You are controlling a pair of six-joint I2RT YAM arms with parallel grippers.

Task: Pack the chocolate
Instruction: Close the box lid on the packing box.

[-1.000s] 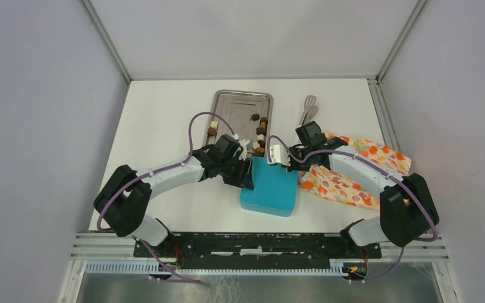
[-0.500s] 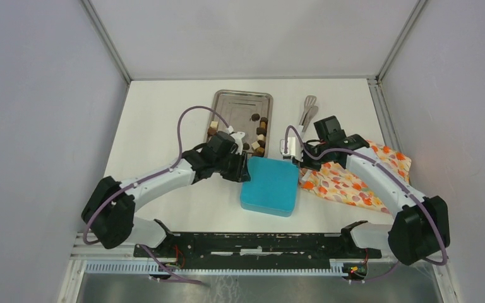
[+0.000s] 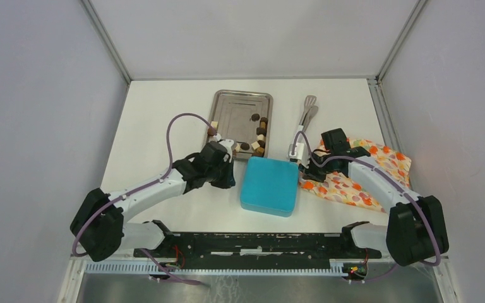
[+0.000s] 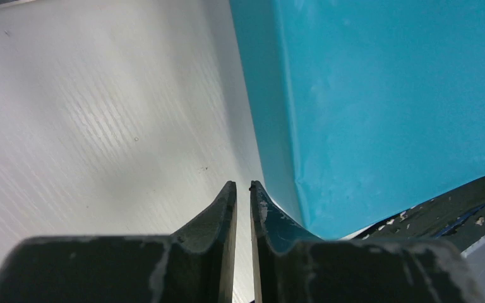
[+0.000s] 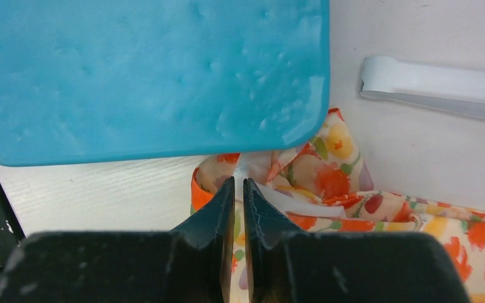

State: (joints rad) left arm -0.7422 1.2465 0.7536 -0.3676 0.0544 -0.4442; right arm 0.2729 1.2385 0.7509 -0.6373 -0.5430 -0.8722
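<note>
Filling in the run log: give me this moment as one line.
teal box: closed | chocolate: on steel tray | left gripper: shut, empty, beside box | right gripper: shut, empty, over floral cloth

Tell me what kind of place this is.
Likely a robot lab booth: bare grey walls box in a white table, two arms are bolted to its near rail, and the tray of chocolate and teal box look staged.

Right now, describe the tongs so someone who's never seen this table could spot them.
Find the steel tray at the far middle of the white table. Just right of it, beyond the floral cloth, lie the tongs. They are the only long, thin, pale item, lying bare on the table.
</note>
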